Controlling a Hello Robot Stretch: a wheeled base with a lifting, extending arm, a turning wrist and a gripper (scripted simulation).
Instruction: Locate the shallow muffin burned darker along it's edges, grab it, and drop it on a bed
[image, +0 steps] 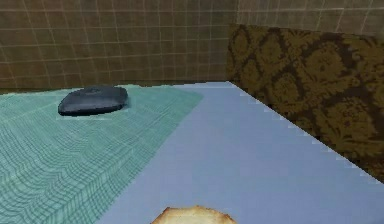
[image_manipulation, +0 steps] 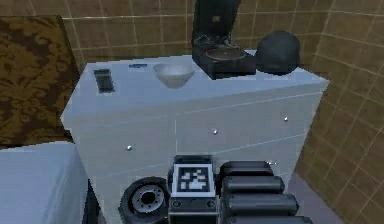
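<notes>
Where the forward view's bottom edge cuts it, a tan, brown-rimmed muffin (image: 190, 214) shows against the pale blue sheet of the bed (image: 260, 150), beside a teal blanket (image: 70, 150). In the arm side view the hand (image_manipulation: 148, 198) sits low before a white dresser (image_manipulation: 200, 120). I cannot tell its grip, whether it holds anything, or where the muffin lies relative to it.
</notes>
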